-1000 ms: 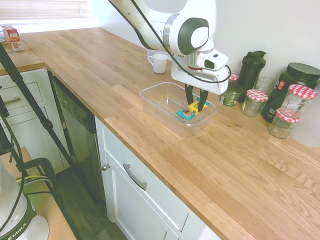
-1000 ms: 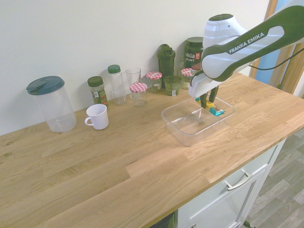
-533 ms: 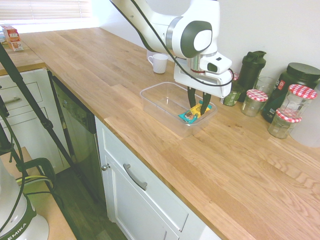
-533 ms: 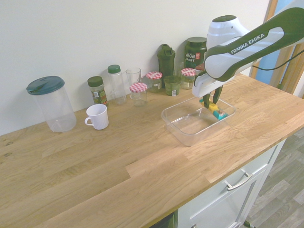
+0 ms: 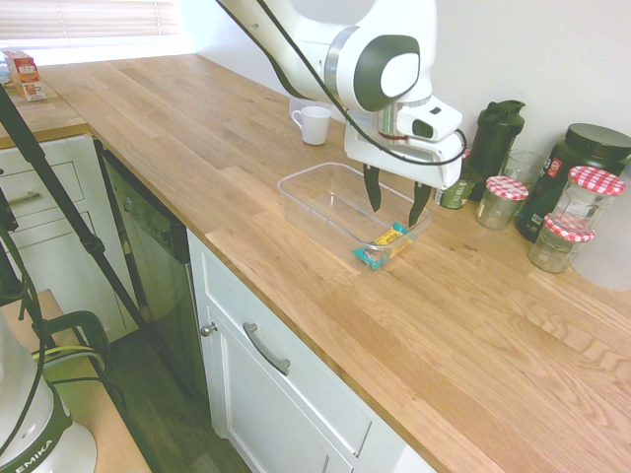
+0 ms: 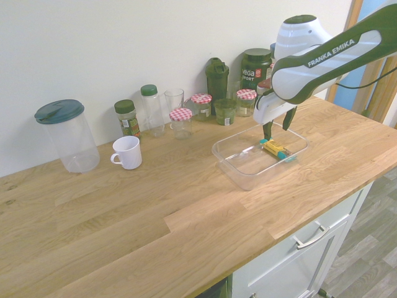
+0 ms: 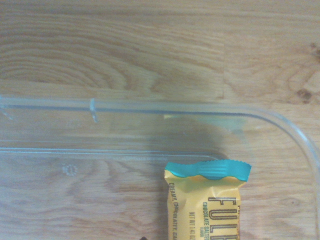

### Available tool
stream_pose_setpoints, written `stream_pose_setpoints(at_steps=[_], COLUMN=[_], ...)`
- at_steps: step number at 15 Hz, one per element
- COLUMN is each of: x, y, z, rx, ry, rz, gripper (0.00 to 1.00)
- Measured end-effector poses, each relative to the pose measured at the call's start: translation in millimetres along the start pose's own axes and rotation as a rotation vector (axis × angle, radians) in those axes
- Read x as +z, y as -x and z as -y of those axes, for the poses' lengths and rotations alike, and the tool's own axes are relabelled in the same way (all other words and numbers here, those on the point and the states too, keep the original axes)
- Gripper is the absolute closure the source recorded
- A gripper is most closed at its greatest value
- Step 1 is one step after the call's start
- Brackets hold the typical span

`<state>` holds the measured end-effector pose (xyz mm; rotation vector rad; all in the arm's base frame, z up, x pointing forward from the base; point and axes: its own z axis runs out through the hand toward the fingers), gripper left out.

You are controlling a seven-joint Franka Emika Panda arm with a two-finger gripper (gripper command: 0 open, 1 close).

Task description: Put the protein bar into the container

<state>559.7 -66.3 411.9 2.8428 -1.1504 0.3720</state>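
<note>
Lying free against container [image 5: 306,187] end: bar [image 5: 382,245]

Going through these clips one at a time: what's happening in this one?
A white Franka arm is working over a clear container on a wooden kitchen counter. The protein bar lies flat on the container's floor, at the end farthest from the white mug. The gripper hangs open just above it, holding nothing. The wrist view shows the bar's teal-edged end close to a rounded corner of the container. Judging by this, the bar is in place.
</note>
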Motion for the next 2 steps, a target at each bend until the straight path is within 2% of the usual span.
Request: stream_pose_setpoints(at_steps=[2], x=[-29], y=[16], z=[-5], rx=[-0.009], ry=[-0.035], rz=[-0.018], gripper=[0.00])
